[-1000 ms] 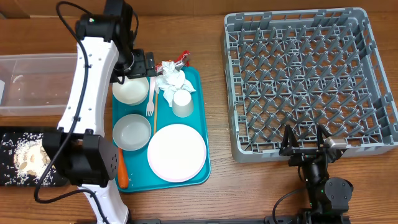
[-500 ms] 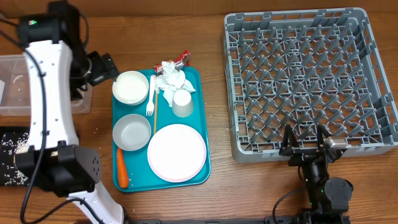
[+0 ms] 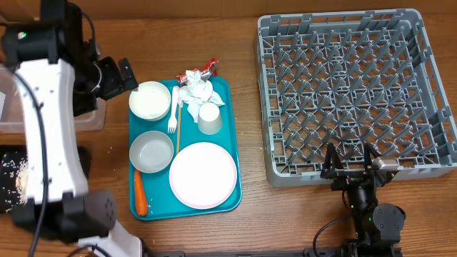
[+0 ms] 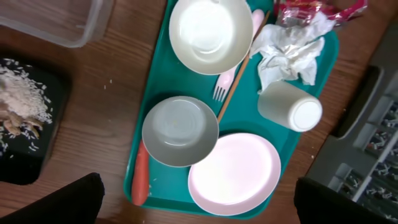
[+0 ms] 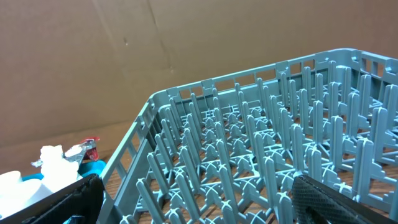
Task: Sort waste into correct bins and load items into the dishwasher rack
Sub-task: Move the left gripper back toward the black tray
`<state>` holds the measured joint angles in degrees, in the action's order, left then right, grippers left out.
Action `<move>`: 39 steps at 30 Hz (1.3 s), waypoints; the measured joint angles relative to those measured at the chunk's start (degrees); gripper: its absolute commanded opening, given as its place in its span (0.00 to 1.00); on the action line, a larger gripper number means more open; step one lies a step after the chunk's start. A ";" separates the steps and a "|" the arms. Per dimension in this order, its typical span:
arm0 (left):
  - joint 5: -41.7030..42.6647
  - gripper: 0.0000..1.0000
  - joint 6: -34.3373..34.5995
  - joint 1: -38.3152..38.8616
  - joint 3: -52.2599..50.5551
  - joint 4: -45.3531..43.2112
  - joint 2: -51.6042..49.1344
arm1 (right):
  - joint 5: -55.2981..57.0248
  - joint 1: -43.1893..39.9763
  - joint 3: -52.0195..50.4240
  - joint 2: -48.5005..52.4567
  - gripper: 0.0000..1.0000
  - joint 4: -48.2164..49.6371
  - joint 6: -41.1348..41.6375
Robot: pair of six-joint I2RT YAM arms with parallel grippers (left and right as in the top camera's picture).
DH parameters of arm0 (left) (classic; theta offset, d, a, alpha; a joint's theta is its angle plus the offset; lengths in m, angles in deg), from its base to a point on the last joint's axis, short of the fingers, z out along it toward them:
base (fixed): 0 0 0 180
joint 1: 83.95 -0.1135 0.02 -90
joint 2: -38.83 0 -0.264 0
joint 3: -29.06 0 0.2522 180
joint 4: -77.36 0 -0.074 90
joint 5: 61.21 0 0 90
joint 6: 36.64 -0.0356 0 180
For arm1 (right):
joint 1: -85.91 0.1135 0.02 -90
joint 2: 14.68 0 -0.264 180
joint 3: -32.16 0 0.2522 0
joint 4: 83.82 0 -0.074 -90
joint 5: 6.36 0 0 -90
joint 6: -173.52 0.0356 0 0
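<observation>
On the teal tray (image 3: 228, 107) lie two white bowls (image 3: 150, 100) (image 3: 151, 150), a round white plate (image 3: 203, 174), a tipped white cup (image 3: 208, 117), a white fork (image 3: 172, 118), a crumpled napkin (image 3: 196, 89), a red foil wrapper (image 3: 208, 67) and an orange carrot piece (image 3: 141, 196). My left gripper (image 3: 116, 75) is open and empty, left of the tray's far bowl. Its wrist view looks down on the tray, plate (image 4: 235, 173) and cup (image 4: 290, 107). Rice scraps (image 4: 22, 102) lie in the black tray (image 4: 28, 171). My right gripper (image 3: 350, 165) is open at the grey rack's (image 3: 350, 86) front edge.
The clear tub (image 4: 56, 22) stands at the far left, mostly hidden under my left arm in the overhead view. A thin wooden stick (image 3: 178, 125) lies beside the fork. Rice grains are scattered on the wood by the black tray (image 3: 7, 200). The rack (image 5: 249, 155) fills the right wrist view.
My left arm has swung left from over the tray's far bowl to beside the clear tub, empty. The bowl stays on the tray. The right arm has not moved.
</observation>
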<state>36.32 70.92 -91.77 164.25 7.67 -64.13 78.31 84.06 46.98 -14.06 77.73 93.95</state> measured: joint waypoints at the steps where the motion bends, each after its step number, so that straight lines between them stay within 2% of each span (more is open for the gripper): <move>1: -0.42 1.00 0.00 0.00 -0.22 -0.02 1.97 | -0.02 0.00 0.00 0.00 1.00 0.00 0.00; 7: -6.54 1.00 2.51 -0.85 -2.60 0.17 15.41 | 0.00 0.00 0.00 0.00 1.00 0.00 0.00; 11: -9.75 1.00 6.29 -7.06 -4.96 0.33 19.74 | -0.02 0.00 0.00 0.00 1.00 0.00 0.00; 18: -8.96 1.00 8.07 -16.48 -12.41 0.15 18.75 | -0.04 0.00 0.00 0.00 1.00 0.00 -0.02; 24: -8.61 1.00 8.07 -17.05 -17.70 0.15 18.45 | -0.02 0.00 0.00 0.00 1.00 -0.02 -0.02; 39: -8.17 1.00 9.11 -17.05 -18.01 0.13 18.29 | -0.02 0.00 0.00 0.00 1.00 0.02 0.00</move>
<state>28.14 80.03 -108.82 146.24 7.80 -45.83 78.29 84.06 46.98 -14.06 77.75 93.95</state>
